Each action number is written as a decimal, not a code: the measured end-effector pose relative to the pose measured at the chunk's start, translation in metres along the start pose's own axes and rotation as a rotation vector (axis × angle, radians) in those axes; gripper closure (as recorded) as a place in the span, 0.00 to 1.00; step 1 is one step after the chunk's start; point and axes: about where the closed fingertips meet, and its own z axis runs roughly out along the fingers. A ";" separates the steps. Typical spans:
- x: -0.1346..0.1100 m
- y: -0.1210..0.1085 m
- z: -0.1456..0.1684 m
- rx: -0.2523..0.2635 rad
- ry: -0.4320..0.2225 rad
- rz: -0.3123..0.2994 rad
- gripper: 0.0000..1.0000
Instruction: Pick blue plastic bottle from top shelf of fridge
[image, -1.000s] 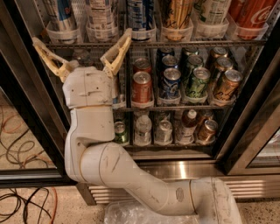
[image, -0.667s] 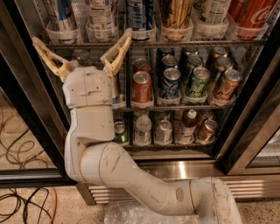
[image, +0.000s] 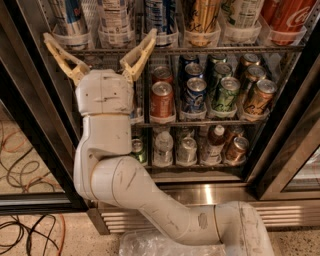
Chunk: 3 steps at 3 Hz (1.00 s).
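Blue plastic bottle (image: 116, 20) pick was moving slowly, gripper shifted slightly over that last second. Fridge (image: 210, 192) was open, bottle sat on the top shelf (image: 200, 50), second cup from its left end. Gripper (image: 100, 35) was up at that shelf's front edge, spread wide, holding nothing.

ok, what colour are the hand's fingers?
Tan, seen in the camera view; the hand is open in front of the top shelf.

Single view, close in, high behind arm (image: 130, 190), angled down into fridge (image: 200, 192); end effector (image: 100, 37) upper left at top shelf (image: 225, 49).
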 end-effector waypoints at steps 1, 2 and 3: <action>-0.001 -0.009 0.003 0.015 0.006 -0.017 0.00; 0.003 -0.013 0.004 0.010 0.021 -0.041 0.00; 0.005 -0.010 0.005 -0.029 0.059 -0.077 0.00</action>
